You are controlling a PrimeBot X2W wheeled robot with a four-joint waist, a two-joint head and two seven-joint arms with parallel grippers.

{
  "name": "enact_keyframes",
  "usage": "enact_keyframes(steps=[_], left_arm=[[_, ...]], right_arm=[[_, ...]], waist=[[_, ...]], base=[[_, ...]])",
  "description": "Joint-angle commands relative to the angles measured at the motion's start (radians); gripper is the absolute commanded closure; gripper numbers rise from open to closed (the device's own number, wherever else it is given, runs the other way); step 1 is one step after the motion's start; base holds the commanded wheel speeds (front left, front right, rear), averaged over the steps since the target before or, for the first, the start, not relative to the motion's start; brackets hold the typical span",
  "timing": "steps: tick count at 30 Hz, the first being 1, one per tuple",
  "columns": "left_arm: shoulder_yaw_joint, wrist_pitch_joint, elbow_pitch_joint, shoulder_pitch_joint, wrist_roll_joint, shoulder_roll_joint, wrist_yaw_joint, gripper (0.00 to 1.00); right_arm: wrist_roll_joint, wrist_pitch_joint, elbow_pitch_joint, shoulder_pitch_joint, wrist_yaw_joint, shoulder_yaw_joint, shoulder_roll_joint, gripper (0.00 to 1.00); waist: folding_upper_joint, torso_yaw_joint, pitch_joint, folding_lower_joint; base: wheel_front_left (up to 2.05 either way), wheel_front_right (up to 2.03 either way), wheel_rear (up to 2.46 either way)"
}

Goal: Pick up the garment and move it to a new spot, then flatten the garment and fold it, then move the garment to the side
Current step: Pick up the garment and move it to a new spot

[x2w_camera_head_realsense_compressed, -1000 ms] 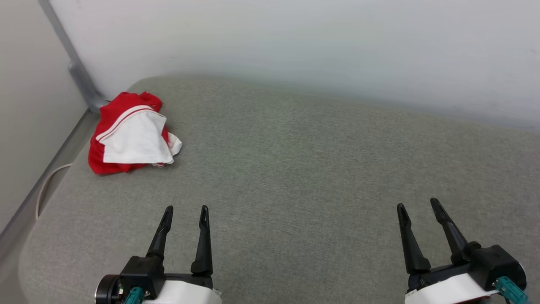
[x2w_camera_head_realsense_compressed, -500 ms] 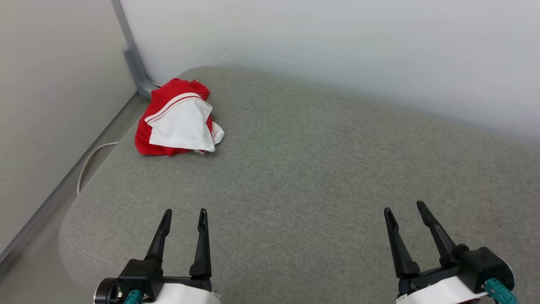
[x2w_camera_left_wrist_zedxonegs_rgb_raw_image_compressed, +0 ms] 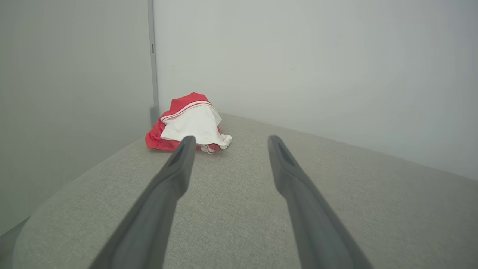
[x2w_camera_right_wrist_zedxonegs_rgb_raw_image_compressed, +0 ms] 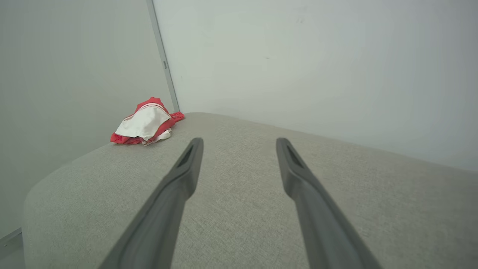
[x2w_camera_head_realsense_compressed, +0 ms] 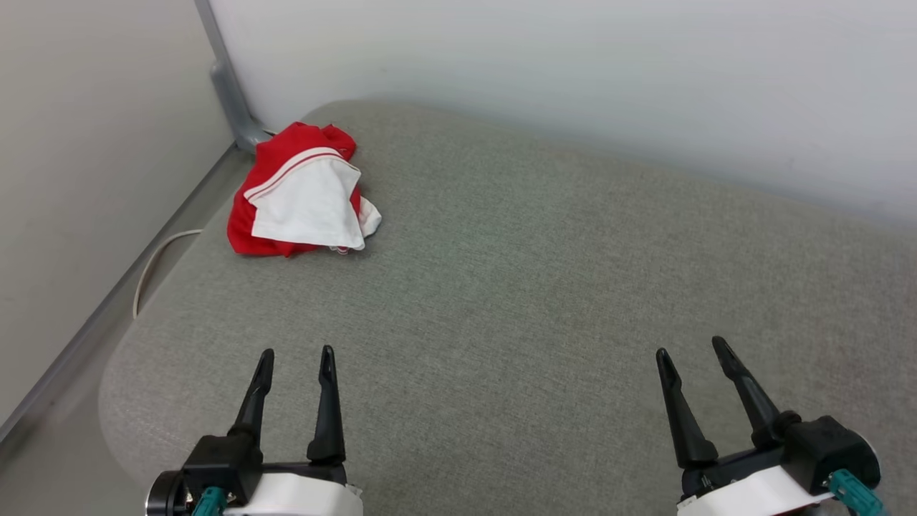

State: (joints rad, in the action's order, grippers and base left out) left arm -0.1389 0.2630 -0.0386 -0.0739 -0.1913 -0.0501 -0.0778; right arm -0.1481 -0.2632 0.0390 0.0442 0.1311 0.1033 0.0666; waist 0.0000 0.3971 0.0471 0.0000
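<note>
The garment (x2w_camera_head_realsense_compressed: 301, 197) lies crumpled in a red and white heap at the far left corner of the grey cushioned surface (x2w_camera_head_realsense_compressed: 544, 287); a white sleeve with striped trim is on top and the lettering is hidden. From the left wrist the garment (x2w_camera_left_wrist_zedxonegs_rgb_raw_image_compressed: 188, 123) sits ahead, slightly left of the fingers, and from the right wrist the garment (x2w_camera_right_wrist_zedxonegs_rgb_raw_image_compressed: 143, 123) is far to the left. My left gripper (x2w_camera_head_realsense_compressed: 296, 357) is open and empty, well short of the heap. Over at the lower right, my right gripper (x2w_camera_head_realsense_compressed: 689, 348) is also open and empty.
A white wall (x2w_camera_head_realsense_compressed: 573, 86) runs behind the cushion and a grey metal post (x2w_camera_head_realsense_compressed: 226, 86) stands at the corner beside the garment. A pale cable (x2w_camera_head_realsense_compressed: 154, 261) hangs off the cushion's left edge, where the floor (x2w_camera_head_realsense_compressed: 43, 444) drops away.
The camera has swung left, so the whole scene shifted right in the picture. Both grippers stay open and raised above the cushion; the garment has not been touched.
</note>
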Motion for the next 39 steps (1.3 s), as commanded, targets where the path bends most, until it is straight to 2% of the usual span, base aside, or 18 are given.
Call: enact_keyframes(steps=[1,3,8,12,15,16,20,23,28,32,37,38,39], left_arm=[[0.003,0.003,0.012,0.022,-0.008,0.000,-0.003,0.00],[0.016,0.003,0.023,0.057,-0.017,0.000,-0.004,0.00],[0.054,0.003,0.142,0.189,-0.015,0.000,0.037,0.00],[0.082,-0.024,0.332,0.377,-0.005,-0.056,0.060,0.00],[0.102,-0.136,0.434,0.520,-0.017,-0.115,0.074,0.00],[0.102,-0.136,0.434,0.520,-0.017,-0.115,0.074,0.00],[0.130,-0.312,0.515,0.674,-0.051,-0.193,0.105,0.00],[0.140,-0.436,0.541,0.760,-0.035,-0.270,0.096,0.00],[0.161,-0.623,0.590,0.858,-0.032,-0.360,0.079,0.00],[0.169,-0.714,0.613,0.886,-0.031,-0.404,0.061,0.00],[0.192,-0.769,0.631,0.859,-0.044,-0.440,0.041,0.00],[0.194,-0.772,0.631,0.850,-0.047,-0.442,0.043,0.42],[0.196,-0.769,0.630,0.845,-0.051,-0.443,0.046,1.00]], right_arm=[[0.006,-0.002,-0.009,-0.018,-0.001,-0.003,0.017,0.00],[0.004,-0.002,-0.022,-0.033,-0.001,0.002,0.031,0.00],[-0.001,-0.002,-0.066,-0.072,-0.001,0.008,0.090,0.00],[-0.010,-0.002,-0.102,-0.102,-0.001,0.008,0.145,0.00],[-0.013,-0.002,-0.132,-0.123,-0.001,0.013,0.179,0.00],[-0.013,-0.002,-0.132,-0.123,-0.001,0.013,0.179,0.00],[-0.023,-0.002,-0.159,-0.149,-0.001,0.014,0.204,0.00],[-0.022,-0.002,-0.170,-0.164,-0.001,0.021,0.217,0.00],[-0.028,-0.002,-0.180,-0.186,-0.001,0.021,0.230,0.00],[-0.032,-0.002,-0.185,-0.194,-0.001,0.019,0.233,0.00],[-0.034,-0.002,-0.182,-0.204,-0.001,0.018,0.237,0.00],[-0.034,-0.002,-0.181,-0.205,-0.001,0.017,0.237,0.00],[-0.034,-0.002,-0.179,-0.206,-0.001,0.016,0.237,0.00]], waist=[[0.0000,-0.018,0.028,0.0000],[0.0000,-0.035,0.058,0.0000],[0.0000,-0.085,0.163,0.0000],[0.0000,-0.126,0.251,0.0000],[0.0000,-0.163,0.313,0.0000],[0.0000,-0.163,0.313,0.0000],[0.0000,-0.211,0.373,0.0000],[0.0000,-0.241,0.413,0.0000],[0.0000,-0.277,0.471,0.0000],[0.0000,-0.294,0.501,0.0000],[0.0000,-0.301,0.519,0.0000],[0.0000,-0.301,0.520,0.0000],[0.0000,-0.300,0.519,0.0000]], base=[[0.00,0.00,0.00],[0.00,0.00,0.00],[0.00,0.00,0.00],[0.00,0.00,0.00],[0.00,0.00,0.00],[0.00,0.00,0.00],[0.00,0.00,0.00],[0.00,0.00,0.00],[0.00,0.00,0.00],[0.00,0.00,0.00],[0.00,0.00,0.00],[0.00,0.00,0.00],[0.00,0.00,0.00]])
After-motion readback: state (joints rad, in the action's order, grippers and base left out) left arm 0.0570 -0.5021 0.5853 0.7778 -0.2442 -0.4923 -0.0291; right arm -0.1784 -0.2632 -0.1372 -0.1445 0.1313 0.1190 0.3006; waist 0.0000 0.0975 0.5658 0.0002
